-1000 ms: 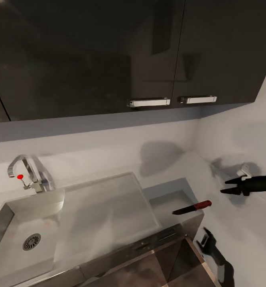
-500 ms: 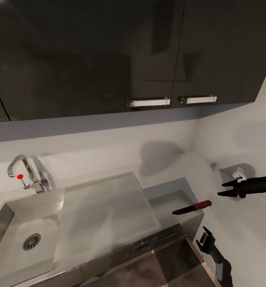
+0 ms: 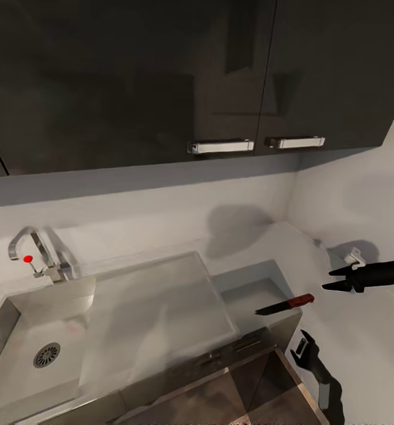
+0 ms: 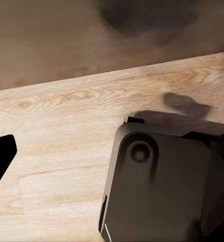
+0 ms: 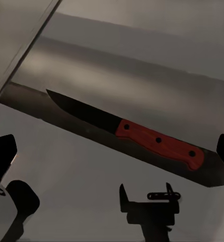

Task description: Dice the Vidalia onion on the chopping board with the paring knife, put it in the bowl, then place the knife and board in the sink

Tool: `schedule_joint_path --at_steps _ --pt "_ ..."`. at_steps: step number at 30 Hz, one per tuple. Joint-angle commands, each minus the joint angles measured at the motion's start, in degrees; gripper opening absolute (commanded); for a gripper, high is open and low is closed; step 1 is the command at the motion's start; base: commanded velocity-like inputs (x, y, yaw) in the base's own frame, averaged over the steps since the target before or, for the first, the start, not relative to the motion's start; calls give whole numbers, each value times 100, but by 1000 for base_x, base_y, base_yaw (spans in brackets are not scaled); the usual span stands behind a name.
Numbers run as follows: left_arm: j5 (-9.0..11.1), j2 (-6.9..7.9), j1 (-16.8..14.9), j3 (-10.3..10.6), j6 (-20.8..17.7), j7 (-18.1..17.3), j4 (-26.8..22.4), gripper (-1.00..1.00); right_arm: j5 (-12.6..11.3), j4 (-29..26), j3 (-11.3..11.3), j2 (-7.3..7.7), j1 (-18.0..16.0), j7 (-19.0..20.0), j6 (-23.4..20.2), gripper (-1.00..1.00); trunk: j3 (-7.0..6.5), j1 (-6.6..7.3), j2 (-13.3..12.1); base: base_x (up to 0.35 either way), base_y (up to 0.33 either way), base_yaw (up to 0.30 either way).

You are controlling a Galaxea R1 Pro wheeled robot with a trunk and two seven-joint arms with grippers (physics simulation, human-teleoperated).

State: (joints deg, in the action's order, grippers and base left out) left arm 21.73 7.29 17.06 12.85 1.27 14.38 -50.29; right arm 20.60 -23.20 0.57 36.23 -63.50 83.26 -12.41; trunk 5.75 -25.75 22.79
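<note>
Paring knife [image 3: 285, 304] on countertop [image 3: 250, 292] edge, right gripper [image 3: 336, 279] seemingly open nearby

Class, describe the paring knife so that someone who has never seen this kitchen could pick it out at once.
Start at the steel sink under the dark wall cabinets and follow the countertop to the end by the side wall. The paring knife lies flat there. Its dark pointed blade and reddish-brown riveted handle stand out against the grey metal.

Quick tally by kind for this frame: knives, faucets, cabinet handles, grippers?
Knives: 1, paring knife at the counter's end
Faucets: 1, faucet behind the sink
Cabinet handles: 2, left handle, right handle
Grippers: 2, right gripper, left gripper
Total: 6
</note>
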Motion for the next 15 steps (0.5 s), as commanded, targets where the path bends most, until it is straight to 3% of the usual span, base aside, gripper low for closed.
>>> schedule_joint_path --at_steps 1,7,15 --pt "60 9 -1 34 13 47 -9 100 14 -11 0 3 -5 19 -60 100 21 -4 13 0 0 0" --pt "60 9 -1 34 13 47 -15 100 7 -61 -33 12 -5 -264 -60 100 78 -4 13 0 0 0" --pt "60 9 -1 34 13 47 -16 100 5 -71 -42 23 -5 -348 -65 100 153 -4 13 0 0 0"
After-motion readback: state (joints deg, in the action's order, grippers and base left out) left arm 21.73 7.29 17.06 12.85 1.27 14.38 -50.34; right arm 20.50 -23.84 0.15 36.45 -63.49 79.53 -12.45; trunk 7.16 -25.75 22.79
